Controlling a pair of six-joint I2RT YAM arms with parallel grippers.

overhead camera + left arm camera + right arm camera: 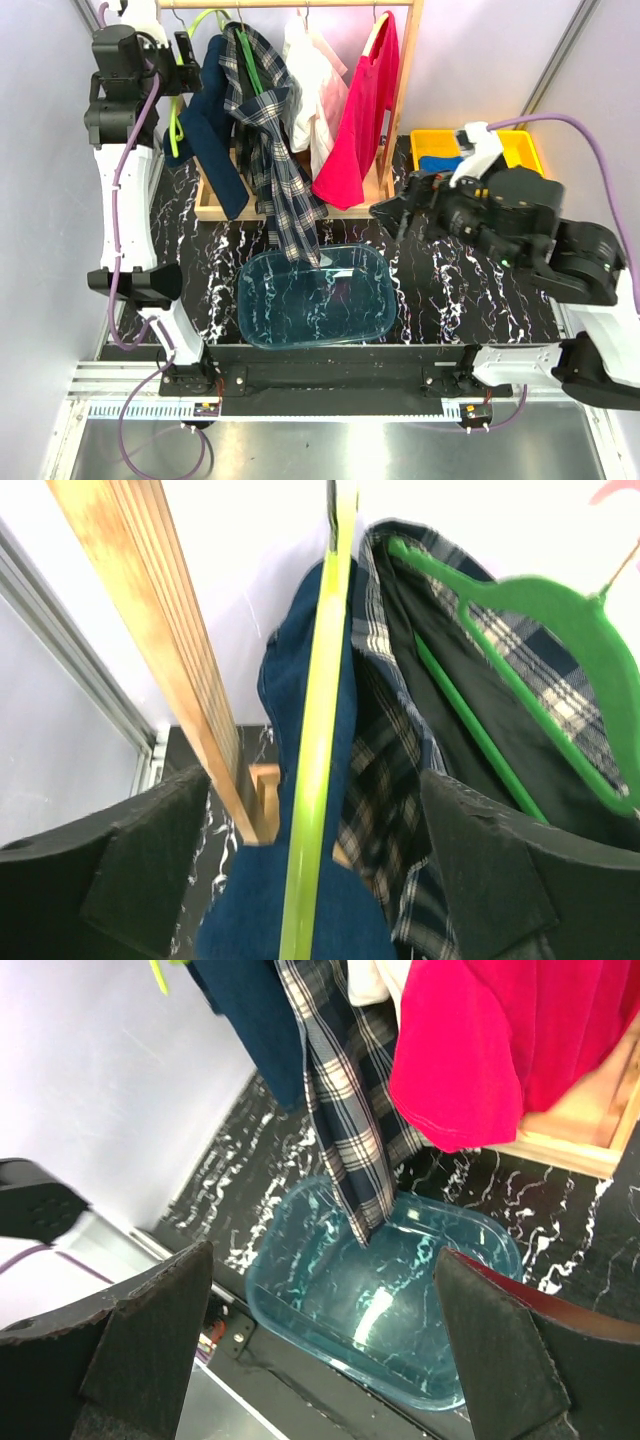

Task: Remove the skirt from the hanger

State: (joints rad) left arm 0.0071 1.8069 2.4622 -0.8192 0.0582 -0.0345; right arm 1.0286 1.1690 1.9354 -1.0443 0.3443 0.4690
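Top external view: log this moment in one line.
left gripper open astride yellow-green hanger | right gripper open over table | skirt hanging on rack

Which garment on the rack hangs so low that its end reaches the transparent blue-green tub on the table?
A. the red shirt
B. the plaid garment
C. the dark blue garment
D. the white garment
B: the plaid garment trails a long strip whose tip overlaps the tub in both the top view and the right wrist view.
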